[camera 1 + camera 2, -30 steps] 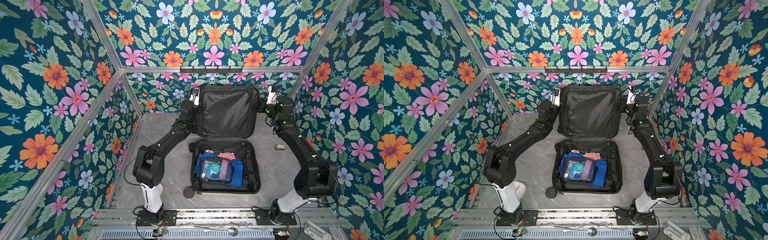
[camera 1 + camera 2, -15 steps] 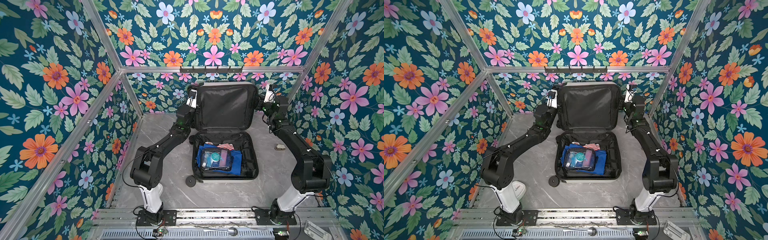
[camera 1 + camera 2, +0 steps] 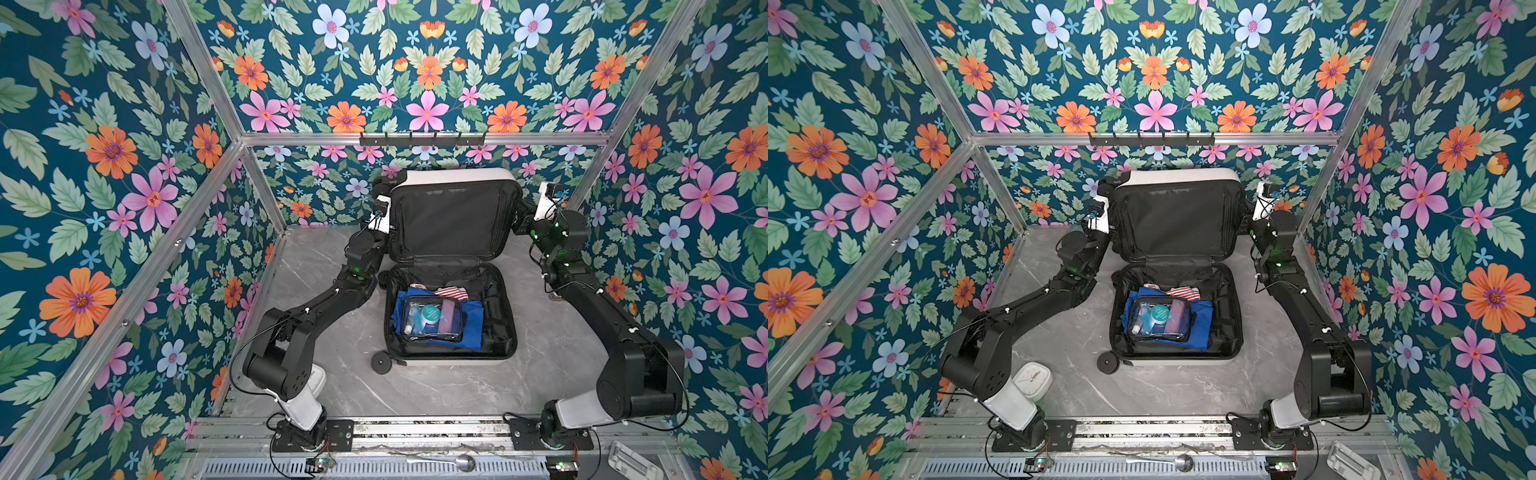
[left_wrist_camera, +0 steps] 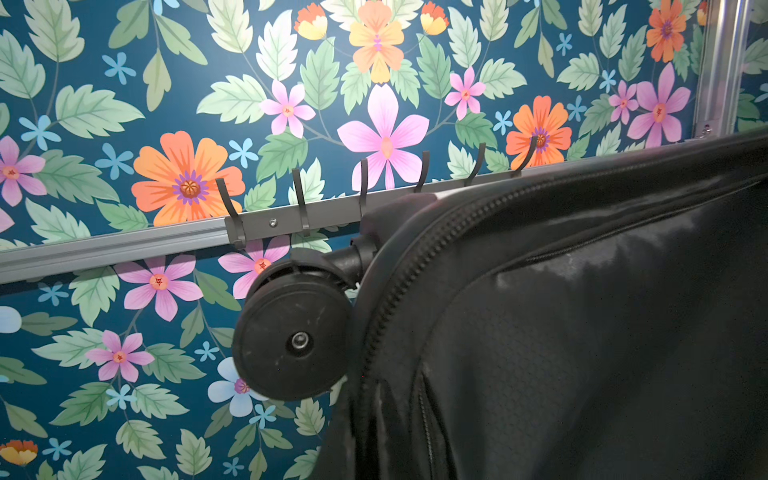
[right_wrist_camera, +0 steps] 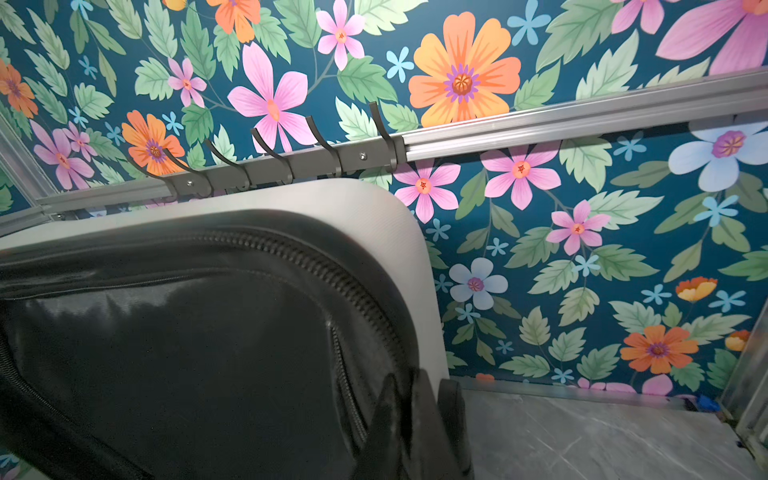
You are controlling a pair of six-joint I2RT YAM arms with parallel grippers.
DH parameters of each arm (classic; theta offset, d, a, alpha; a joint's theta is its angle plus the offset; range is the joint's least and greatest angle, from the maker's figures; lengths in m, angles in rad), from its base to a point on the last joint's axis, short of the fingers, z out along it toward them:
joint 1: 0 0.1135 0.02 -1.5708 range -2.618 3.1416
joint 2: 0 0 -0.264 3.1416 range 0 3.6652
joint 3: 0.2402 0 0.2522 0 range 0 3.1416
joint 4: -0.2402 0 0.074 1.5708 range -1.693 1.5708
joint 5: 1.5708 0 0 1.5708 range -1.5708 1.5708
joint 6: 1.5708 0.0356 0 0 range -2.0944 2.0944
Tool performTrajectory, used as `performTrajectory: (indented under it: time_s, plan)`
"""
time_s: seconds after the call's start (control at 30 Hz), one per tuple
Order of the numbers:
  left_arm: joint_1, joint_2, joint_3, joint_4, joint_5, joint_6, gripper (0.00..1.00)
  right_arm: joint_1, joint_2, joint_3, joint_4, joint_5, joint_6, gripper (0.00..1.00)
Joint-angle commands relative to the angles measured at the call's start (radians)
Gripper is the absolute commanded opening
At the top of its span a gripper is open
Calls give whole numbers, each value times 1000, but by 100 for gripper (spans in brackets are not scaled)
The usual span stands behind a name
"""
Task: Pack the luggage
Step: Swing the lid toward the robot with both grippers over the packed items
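White shell outside, black fabric inside: the luggage (image 3: 453,220) lies open on the grey marbled desk (image 3: 324,257). Its base is flat and its lid stands raised, tilted slightly back. My two arms reach to the luggage's lid, one at each side edge.

My right fingers (image 5: 454,415) are closed on the luggage: they pinch the right rim of the lid, with the zipper band and the white shell between them. My left fingers (image 3: 390,208) sit at the lid's left edge, just below the luggage's black wheel (image 4: 293,340). They are closed almost fully, but the lid hides them, so I cannot tell whether they grip the rim.

Inside the luggage's base a clear pouch (image 3: 430,318) of toiletries lies on a blue cloth (image 3: 473,328), with a red-and-white striped piece (image 3: 451,291) tucked at the hinge side. A hook rail (image 4: 291,220) runs along the wall just above the luggage's lid.
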Motion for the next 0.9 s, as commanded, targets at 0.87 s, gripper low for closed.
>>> performTrajectory:
  time_s: [0.87]
  plan:
    - [-139, -436, -442, -22, 6, 37, 34, 33, -474, -390, -104, 17, 105, 26]
